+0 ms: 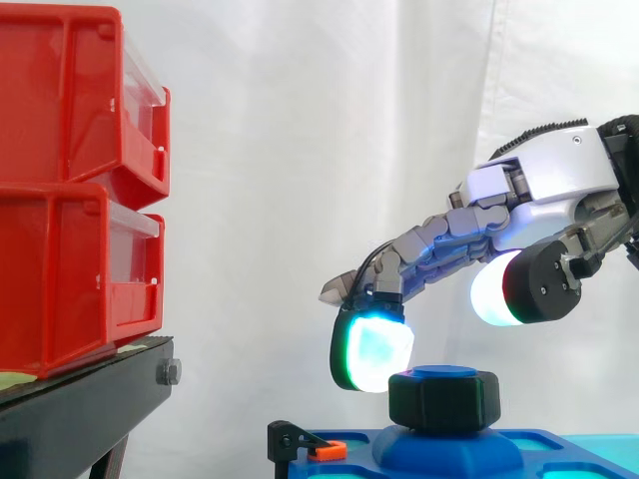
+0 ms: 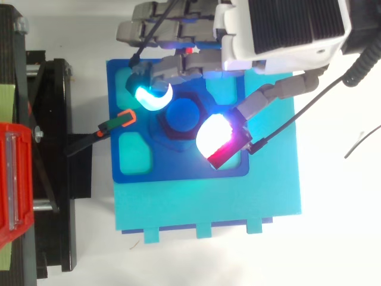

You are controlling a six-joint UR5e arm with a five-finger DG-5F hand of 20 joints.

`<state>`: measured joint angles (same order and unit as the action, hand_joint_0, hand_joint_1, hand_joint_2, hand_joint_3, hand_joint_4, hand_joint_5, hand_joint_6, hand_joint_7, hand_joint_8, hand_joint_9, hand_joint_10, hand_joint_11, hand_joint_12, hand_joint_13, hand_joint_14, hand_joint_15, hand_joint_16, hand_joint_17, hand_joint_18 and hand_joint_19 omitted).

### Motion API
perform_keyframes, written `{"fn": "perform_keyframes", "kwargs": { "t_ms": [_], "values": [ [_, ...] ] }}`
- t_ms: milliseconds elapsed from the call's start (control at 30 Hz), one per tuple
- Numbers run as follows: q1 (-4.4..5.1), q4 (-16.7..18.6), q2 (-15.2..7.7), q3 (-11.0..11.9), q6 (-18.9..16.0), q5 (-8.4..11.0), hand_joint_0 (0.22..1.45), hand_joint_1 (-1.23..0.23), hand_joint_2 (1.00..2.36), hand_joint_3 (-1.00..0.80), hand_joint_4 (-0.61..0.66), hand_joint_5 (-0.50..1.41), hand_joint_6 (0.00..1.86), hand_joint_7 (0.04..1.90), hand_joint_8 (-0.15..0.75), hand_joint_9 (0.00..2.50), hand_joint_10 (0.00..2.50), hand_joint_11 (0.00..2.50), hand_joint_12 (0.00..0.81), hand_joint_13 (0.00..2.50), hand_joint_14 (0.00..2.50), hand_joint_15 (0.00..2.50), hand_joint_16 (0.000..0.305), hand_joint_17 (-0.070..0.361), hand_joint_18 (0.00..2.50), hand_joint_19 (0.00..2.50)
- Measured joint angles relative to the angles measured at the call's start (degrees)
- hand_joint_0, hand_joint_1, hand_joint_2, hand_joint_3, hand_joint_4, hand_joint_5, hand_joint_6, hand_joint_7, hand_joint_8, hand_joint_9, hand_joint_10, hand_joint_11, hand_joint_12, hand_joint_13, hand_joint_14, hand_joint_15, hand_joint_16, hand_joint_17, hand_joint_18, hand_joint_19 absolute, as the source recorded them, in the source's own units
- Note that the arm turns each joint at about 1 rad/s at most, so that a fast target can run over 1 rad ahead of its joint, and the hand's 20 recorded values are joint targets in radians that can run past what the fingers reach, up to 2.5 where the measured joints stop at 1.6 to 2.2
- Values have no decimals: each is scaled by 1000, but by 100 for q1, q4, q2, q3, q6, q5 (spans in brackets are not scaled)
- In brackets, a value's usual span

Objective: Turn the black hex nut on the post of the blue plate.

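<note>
The hand has a white shell, grey segmented fingers and thick pads glowing cyan and white-red.

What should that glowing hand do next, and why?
Probably lower a little and close on the black hex nut. The hand is open, with its cyan fingertip beside the nut and its thumb pad above it. Neither seems to touch the nut yet.

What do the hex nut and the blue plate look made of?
Black hex nut: likely matte plastic, dull with rounded edges, no metallic glint. Blue plate: likely plastic too, uniform colour, soft sheen.
</note>
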<state>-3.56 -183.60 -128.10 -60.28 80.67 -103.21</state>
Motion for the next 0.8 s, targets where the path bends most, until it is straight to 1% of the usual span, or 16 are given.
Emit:
{"fn": "perform_keyframes", "kwargs": {
  "t_ms": [333,800],
  "values": [
    [-73,10,2,0,0,-129,462,-367,1000,-500,126,-222,503,868,219,127,0,0,357,53,0,7,59,133,0,80],
    [-143,8,-1,-2,6,-138,462,-367,1000,-500,126,-221,503,873,218,127,0,0,357,51,0,9,59,133,0,81]
  ]
}}
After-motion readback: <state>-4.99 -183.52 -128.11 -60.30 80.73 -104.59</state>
